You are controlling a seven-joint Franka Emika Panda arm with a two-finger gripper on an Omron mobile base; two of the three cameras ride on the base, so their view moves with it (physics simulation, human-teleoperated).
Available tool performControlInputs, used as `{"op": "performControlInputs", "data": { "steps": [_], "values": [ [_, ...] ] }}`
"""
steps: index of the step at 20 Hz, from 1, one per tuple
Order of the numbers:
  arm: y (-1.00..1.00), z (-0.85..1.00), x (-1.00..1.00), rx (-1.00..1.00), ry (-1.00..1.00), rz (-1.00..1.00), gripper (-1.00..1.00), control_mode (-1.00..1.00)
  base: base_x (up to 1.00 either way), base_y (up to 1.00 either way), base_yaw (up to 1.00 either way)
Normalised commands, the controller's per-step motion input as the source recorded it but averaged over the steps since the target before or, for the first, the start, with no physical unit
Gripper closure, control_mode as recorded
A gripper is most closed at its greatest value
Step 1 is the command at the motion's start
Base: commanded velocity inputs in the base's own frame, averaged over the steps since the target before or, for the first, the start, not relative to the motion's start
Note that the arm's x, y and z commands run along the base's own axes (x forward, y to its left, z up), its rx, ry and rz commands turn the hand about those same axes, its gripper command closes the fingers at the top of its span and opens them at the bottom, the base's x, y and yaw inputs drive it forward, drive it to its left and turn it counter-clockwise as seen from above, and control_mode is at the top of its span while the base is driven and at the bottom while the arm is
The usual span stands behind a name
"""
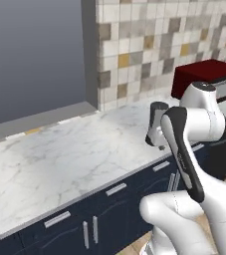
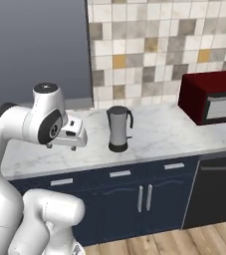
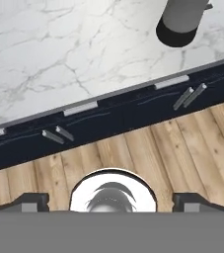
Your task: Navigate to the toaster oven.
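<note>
Against the tiled wall, at the counter's far right end, sits the dark red toaster oven [image 2: 211, 94] — grey glass door facing out over the marble countertop [image 2: 164, 132]. Left of it, well apart, stands a grey kettle [image 2: 119, 128]. Nearer, the gripper [image 3: 111, 201] hangs over the floor, short of the counter's front edge, fingers [image 3: 30, 201] wide apart, holding nothing, in front of navy cabinets [image 2: 144, 196].

Even, soft rendered light fills all 3 views, bright with no glare. The white marble counter [image 2: 164, 132] reads pale and clean; the kettle [image 2: 119, 128] casts only a faint dark ring at its base. The tiled wall [image 2: 149, 45] is evenly lit. Edges look slightly soft and pixelated, most of all along the dark red toaster oven [image 2: 211, 94]. No lens distortion shows.
</note>
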Motion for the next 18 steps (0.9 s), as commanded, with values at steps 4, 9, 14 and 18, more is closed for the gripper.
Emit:
{"op": "performControlInputs", "data": {
  "steps": [4, 9, 14, 18],
  "values": [
    [0.00, 0.00, 0.00, 0.00, 0.00, 0.00, -1.00, 1.00, 0.05, -1.00, 0.06],
    [0.00, 0.00, 0.00, 0.00, 0.00, 0.00, -1.00, 1.00, 0.33, -1.00, 0.15],
    [0.00, 0.00, 0.00, 0.00, 0.00, 0.00, -1.00, 1.00, 0.44, -1.00, 0.21],
    [0.00, 0.00, 0.00, 0.00, 0.00, 0.00, -1.00, 1.00, 0.37, -1.00, 0.23]
  ]
}}
